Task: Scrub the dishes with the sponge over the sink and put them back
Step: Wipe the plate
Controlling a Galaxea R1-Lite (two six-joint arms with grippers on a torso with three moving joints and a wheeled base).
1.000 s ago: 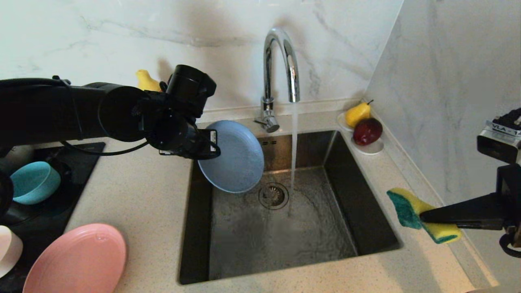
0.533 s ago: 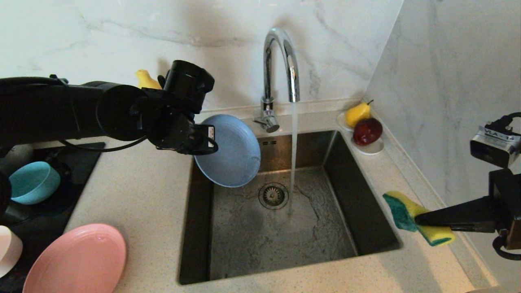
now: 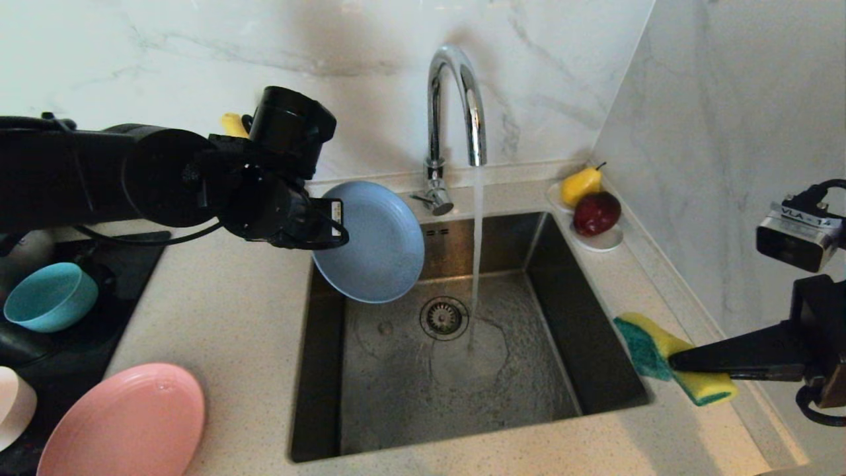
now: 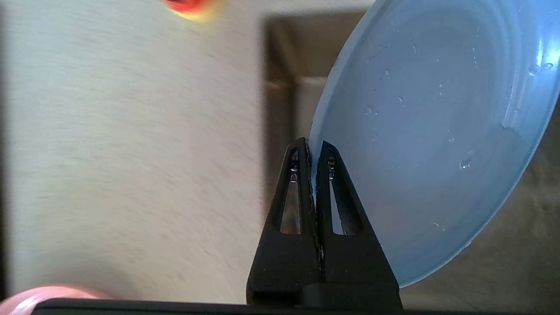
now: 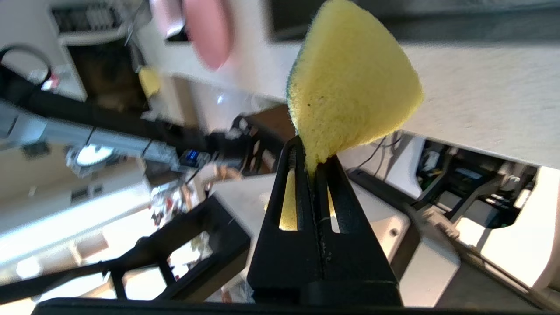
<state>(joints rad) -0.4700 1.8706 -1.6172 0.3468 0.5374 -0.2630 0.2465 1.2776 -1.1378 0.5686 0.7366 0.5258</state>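
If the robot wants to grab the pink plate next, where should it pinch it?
Probably the thin raised rim. The pink plate lies flat on the counter, so thin fingers can only close over its edge, one above and one below. Coming from the sink side looks best, since bowls crowd the other side. The left gripper pinches the blue plate by its rim that way.

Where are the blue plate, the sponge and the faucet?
blue plate [image 3: 380, 244], head view, middle of its face
sponge [image 3: 636, 347], head view, green scouring side
faucet [image 3: 456, 63], head view, top of its arch
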